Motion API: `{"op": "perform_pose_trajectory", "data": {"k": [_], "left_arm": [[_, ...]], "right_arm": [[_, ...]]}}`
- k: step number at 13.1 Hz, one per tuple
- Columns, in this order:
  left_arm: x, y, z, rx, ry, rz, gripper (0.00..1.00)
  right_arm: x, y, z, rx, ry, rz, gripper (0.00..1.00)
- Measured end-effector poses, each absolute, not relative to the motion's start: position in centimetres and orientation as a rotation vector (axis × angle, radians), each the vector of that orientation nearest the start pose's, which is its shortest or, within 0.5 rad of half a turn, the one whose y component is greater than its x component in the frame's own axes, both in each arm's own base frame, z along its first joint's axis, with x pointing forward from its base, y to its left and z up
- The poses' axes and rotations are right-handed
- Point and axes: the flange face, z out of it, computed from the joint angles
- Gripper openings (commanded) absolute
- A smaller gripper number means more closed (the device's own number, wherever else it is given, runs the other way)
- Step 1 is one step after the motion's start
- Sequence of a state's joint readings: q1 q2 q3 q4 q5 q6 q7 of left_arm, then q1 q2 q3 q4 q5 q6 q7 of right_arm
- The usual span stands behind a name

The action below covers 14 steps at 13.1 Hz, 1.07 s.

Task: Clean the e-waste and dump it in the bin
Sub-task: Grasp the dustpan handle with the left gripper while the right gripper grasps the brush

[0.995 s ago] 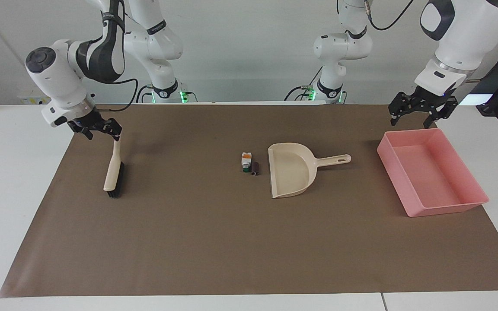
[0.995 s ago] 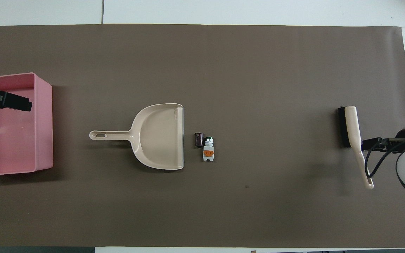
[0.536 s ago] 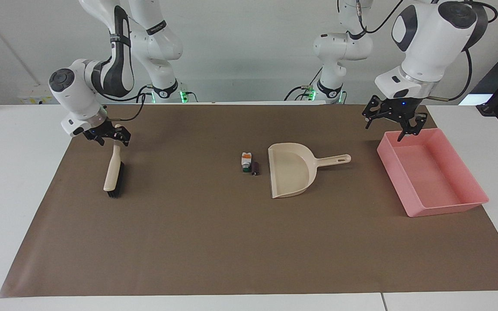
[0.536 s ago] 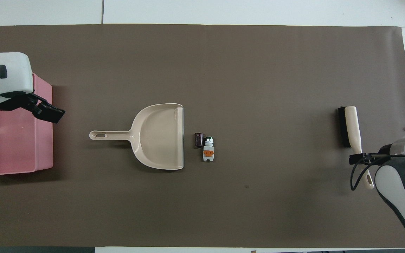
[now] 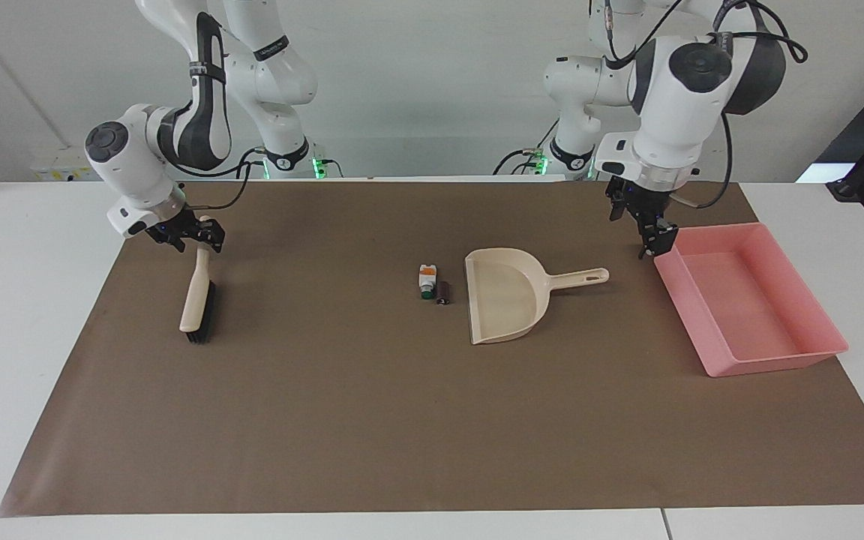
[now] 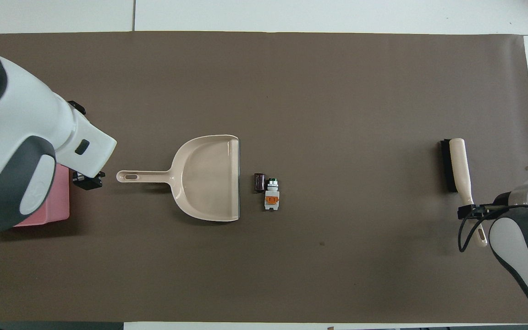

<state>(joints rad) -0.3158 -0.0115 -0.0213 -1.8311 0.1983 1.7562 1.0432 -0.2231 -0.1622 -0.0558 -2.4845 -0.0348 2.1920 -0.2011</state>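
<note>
The e-waste lies mid-mat: a white block with an orange top and green end [image 5: 427, 279] [image 6: 272, 200] and a dark cylinder [image 5: 444, 292] [image 6: 259, 182] touching it, just off the dustpan's open lip. The pink bin [image 5: 777, 360] [image 6: 60, 215] stands at the left arm's end, largely hidden under the left arm in the overhead view. My left gripper [image 5: 655, 247] [image 6: 87, 179] hangs high over the mat between the dustpan's handle tip and the bin's corner. My right gripper [image 5: 199, 241] [image 6: 473, 211] is open, straddling the upper end of the brush's handle.
A beige dustpan [image 5: 503, 300] [image 6: 206, 176] lies between the e-waste and the bin, handle toward the bin. A beige brush with black bristles [image 5: 196, 300] [image 6: 459, 165] lies at the right arm's end. A brown mat [image 5: 372, 420] covers the table.
My left gripper swung from over the bin to the mat beside the dustpan handle and turned. My right gripper closed in on the brush handle, then barely moved.
</note>
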Motion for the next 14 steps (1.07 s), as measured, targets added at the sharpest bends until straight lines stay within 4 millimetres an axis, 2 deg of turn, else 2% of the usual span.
{"op": "perform_pose_trajectory", "data": {"k": [1,2,4,5,9,12,14], "left_arm": [[52.4,-18.1,51.2,-2.181,1.972,0.19,0.99],[52.2,-19.2,50.1,-2.136,1.995,0.185,0.99],[52.1,-20.2,47.6,-2.092,2.036,0.211,0.99],[52.0,-20.9,45.9,-2.063,2.059,0.23,0.99],[50.5,-22.8,39.2,-1.974,2.091,0.301,0.99],[49.1,-23.0,36.4,-1.963,2.025,0.313,0.99],[48.4,-23.3,35.2,-1.957,1.992,0.325,0.99]], "right_arm": [[42.3,-12.2,33.8,-3.12,0.085,0.205,0.51],[42.3,-12.2,33.8,-3.12,0.084,0.206,0.4],[42.3,-12.1,33.8,-3.12,0.08,0.206,0.07],[42.4,-12.0,33.8,-3.121,0.076,0.206,0.0],[42.9,-11.3,34.3,-3.101,0.081,0.188,0.0],[43.9,-10.7,35.7,-3.099,0.064,0.18,0.0],[44.6,-10.1,36.7,-3.102,0.05,0.164,0.0]]}}
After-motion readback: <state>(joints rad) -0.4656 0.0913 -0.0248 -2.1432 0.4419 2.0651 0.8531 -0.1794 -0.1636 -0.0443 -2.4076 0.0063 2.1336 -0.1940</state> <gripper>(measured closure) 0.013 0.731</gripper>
